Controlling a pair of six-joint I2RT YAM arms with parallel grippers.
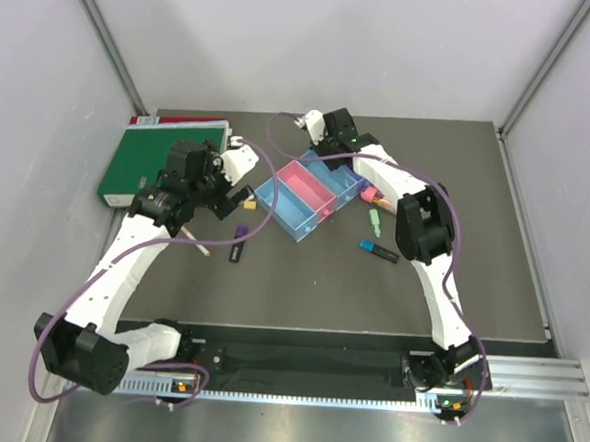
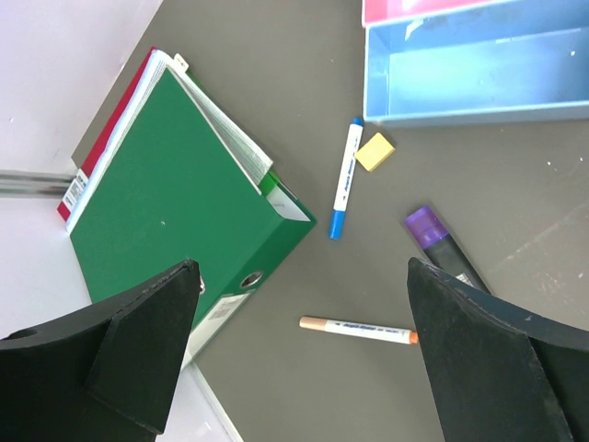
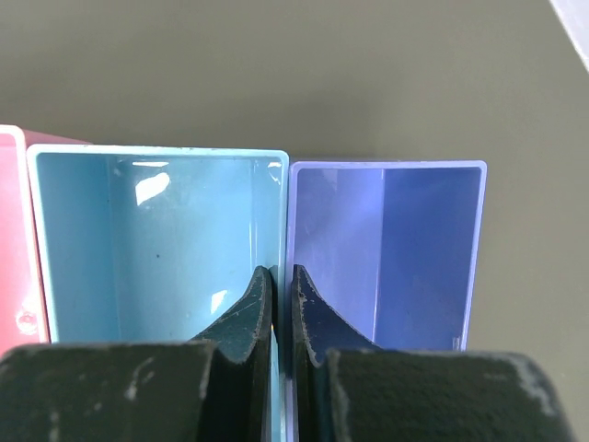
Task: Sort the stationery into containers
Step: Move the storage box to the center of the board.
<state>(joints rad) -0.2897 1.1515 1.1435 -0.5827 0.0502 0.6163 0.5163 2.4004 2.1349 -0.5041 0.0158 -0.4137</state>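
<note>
The right claw (image 3: pixel 276 281) pinches the adjoining walls of the light blue plastic bin (image 3: pixel 138 239) and purple-blue plastic bin (image 3: pixel 414 249), dragging them across the bench. The left claw (image 2: pixel 302 276) gapes wide above the thin white orange-ended pen (image 2: pixel 359 329) on the dark bench (image 2: pixel 276 92), apparently lined up to grasp it.

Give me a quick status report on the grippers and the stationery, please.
Left gripper open above orange-tipped pen. Right gripper shut on wall between bins. Green binder beside pen, not touching.
</note>
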